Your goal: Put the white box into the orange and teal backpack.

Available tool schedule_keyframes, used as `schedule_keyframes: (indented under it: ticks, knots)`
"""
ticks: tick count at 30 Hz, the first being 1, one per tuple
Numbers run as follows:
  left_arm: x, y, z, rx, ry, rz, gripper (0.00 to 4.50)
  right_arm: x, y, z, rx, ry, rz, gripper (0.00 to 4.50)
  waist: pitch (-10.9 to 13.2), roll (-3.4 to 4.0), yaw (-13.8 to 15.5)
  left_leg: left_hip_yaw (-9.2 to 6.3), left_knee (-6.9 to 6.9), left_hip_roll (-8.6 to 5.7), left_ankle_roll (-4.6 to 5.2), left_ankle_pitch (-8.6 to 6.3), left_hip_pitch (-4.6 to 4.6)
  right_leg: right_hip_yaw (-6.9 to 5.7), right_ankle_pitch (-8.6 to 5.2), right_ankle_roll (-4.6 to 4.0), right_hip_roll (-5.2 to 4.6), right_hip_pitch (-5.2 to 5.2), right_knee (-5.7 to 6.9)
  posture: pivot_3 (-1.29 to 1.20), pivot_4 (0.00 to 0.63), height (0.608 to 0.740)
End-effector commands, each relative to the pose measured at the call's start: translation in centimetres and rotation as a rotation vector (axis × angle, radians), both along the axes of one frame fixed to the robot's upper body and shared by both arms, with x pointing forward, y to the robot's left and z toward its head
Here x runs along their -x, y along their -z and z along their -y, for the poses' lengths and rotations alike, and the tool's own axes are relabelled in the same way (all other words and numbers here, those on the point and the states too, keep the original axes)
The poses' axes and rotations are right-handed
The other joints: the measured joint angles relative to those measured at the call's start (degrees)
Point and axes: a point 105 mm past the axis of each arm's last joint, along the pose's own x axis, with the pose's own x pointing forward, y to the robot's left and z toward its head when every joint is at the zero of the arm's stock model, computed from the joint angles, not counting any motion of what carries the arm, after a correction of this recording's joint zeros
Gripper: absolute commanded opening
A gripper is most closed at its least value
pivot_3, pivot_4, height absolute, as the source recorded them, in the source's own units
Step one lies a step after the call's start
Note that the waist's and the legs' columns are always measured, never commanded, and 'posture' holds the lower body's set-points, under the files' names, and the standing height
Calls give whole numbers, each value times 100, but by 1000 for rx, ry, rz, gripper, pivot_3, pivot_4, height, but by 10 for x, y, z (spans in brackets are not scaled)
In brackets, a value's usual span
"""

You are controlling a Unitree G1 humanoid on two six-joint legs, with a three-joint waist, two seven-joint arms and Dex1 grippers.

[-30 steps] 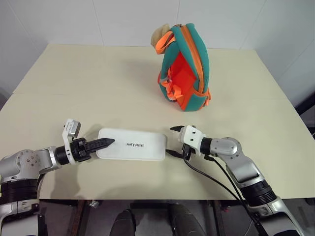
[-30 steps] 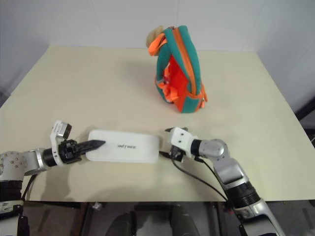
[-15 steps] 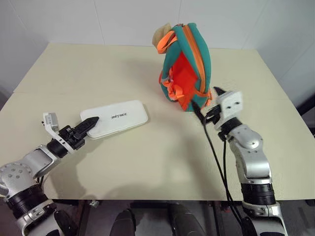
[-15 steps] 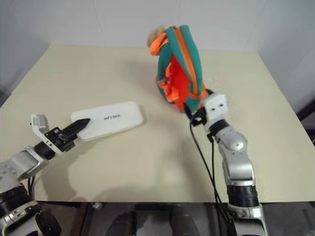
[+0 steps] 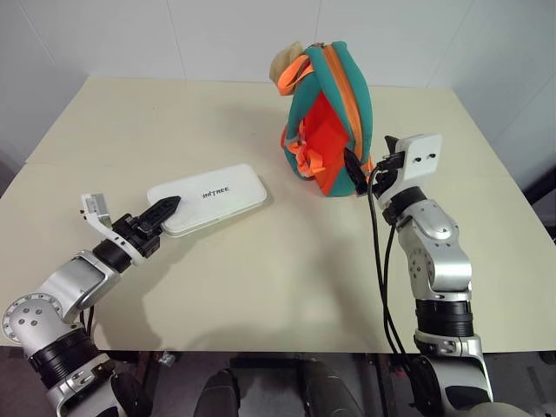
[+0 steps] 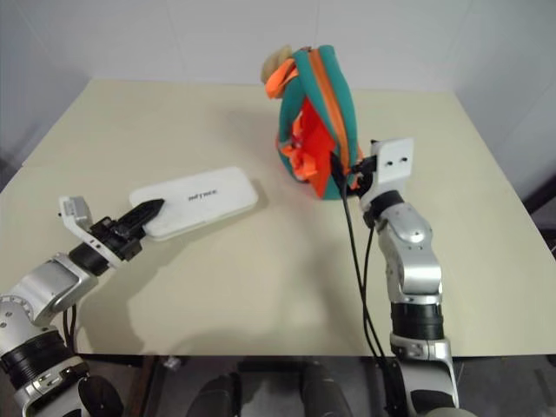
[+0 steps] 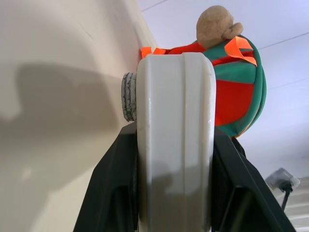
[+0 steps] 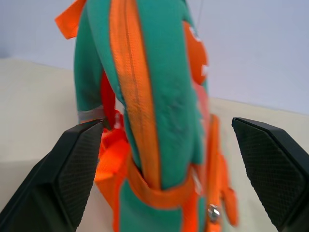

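Note:
The white box (image 5: 211,197), a flat case with dark lettering, hangs slightly above the table at the left, casting a shadow below. My left gripper (image 5: 168,208) is shut on its near-left end; in the left wrist view the box (image 7: 176,145) is pinched between the black fingers (image 7: 112,193). The orange and teal backpack (image 5: 332,113) stands upright at the back centre, with its orange side and straps facing me and a beige plush piece on top. My right gripper (image 5: 371,158) is open just to the right of the backpack's lower side, and the backpack (image 8: 145,92) lies ahead between its fingers (image 8: 72,169).
The cream table (image 5: 261,287) has white walls behind it and its front edge close to me. A black cable (image 5: 380,261) hangs along my right forearm. Open tabletop lies between the box and the backpack.
The box has left the table's front middle, carried left and up and turned by my left gripper. My right gripper has left the box's right end and risen to the backpack's side.

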Motion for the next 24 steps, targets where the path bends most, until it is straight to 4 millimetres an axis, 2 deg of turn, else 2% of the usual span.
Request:
schedule_keyframes:
  ticks: [1,5,8,13,19,20,24]
  knots:
    - [2,-16,1,10,-3,63,1326,-6,-13,-3,8,-26,55,4500,0,0,0,0,-4,0,0,0,0,0,0,0,0,0,-3,0,150,740]
    - [1,-18,6,15,3,67,1326,-25,-8,-4,32,23,26,4500,0,0,-17,6,-7,0,0,0,0,3,0,0,0,-2,-7,0,150,740]
    - [0,-19,6,24,-5,74,1326,-33,-10,-1,9,57,30,3886,0,0,-10,6,-9,0,0,0,0,3,0,-1,0,-3,-8,0,150,740]
    - [0,-22,5,35,-17,86,1326,-37,-10,-1,10,70,23,2164,0,0,-8,6,-11,0,0,0,-2,3,0,-1,0,-2,-17,0,150,740]
    - [-2,-20,6,64,-15,72,1326,-29,-17,0,22,55,45,218,0,0,-3,6,-10,0,0,0,-3,3,0,0,0,-2,-17,0,150,740]
    - [-2,-18,6,63,-9,60,1326,-25,-18,0,24,48,52,19,0,0,-2,6,-11,0,0,0,-4,3,0,0,0,-3,-18,0,150,740]
    - [-3,-17,9,72,17,49,1326,-5,-21,-2,37,4,57,14,1,2,13,3,-31,0,0,0,-11,0,-1,0,-1,-12,-32,0,150,740]
